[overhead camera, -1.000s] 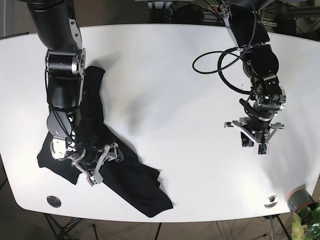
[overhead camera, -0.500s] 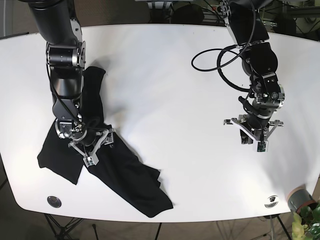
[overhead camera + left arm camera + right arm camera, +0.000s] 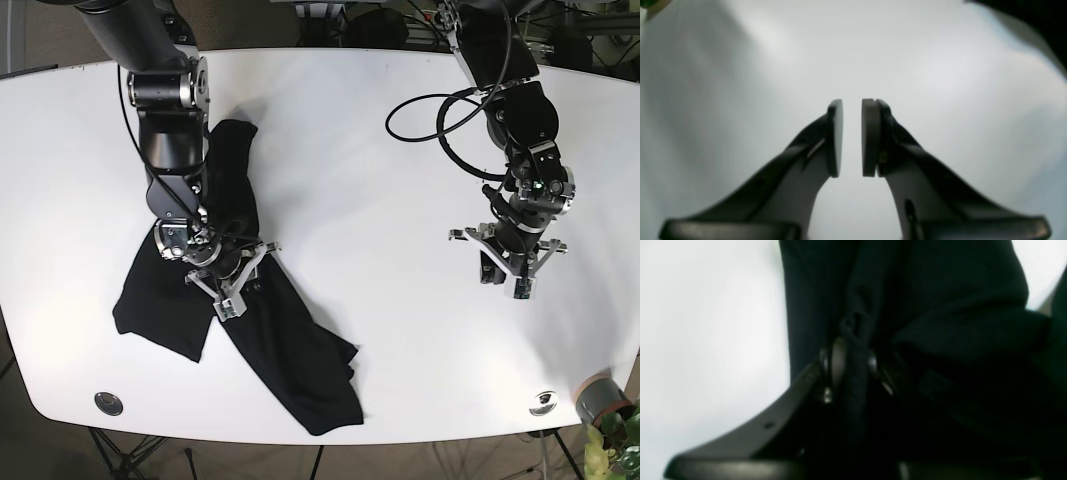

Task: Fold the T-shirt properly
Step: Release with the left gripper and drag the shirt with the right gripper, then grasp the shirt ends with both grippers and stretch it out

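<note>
Base view shows a crumpled black cotton T-shirt (image 3: 240,330) bunched along the left side of a white oval table (image 3: 360,150). The right gripper (image 3: 225,275) is clamped on a fold of fabric near its middle. The left gripper (image 3: 510,265) hangs well apart over bare table, pads slightly parted, holding nothing. Judgement: drag gently toward centre, keeping the pinch firm, so the cloth spreads flat.

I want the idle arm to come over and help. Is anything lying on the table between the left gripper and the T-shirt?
Nothing visible does. Only bare white table lies between the left gripper, empty with its pads slightly apart, and the black T-shirt, which the right gripper already pinches.
</note>
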`<state>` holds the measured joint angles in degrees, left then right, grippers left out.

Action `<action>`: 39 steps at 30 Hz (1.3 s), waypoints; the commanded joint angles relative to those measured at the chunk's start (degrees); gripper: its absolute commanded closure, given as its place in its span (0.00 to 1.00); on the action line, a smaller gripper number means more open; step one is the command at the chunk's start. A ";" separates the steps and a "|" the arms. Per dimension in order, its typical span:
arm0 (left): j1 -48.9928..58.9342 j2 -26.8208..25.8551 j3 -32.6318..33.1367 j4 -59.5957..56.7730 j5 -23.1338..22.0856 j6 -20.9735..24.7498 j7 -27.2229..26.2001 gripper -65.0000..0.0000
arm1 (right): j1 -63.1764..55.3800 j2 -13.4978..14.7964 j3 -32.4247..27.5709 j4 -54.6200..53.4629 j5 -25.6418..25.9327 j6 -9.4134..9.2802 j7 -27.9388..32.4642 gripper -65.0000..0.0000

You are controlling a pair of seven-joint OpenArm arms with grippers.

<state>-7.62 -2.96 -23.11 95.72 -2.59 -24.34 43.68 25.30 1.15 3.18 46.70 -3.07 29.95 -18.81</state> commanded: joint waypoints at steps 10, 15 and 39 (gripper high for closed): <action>-0.95 -1.30 -12.10 0.59 0.44 0.12 -1.18 0.59 | -16.02 -3.39 -20.89 27.72 -0.14 6.48 -12.36 0.92; -0.69 -1.30 -13.33 -0.03 0.44 0.12 -1.18 0.51 | -21.65 -3.13 -24.06 35.63 -0.40 9.56 -14.99 0.92; 2.91 -3.50 -22.47 -7.59 -0.62 0.12 -1.18 0.45 | -23.50 -3.48 -23.97 38.18 -0.05 10.05 -15.52 0.40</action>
<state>-4.03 -4.97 -45.06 87.81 -2.02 -24.49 43.88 0.97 -1.91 -20.84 83.64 -4.08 39.70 -35.20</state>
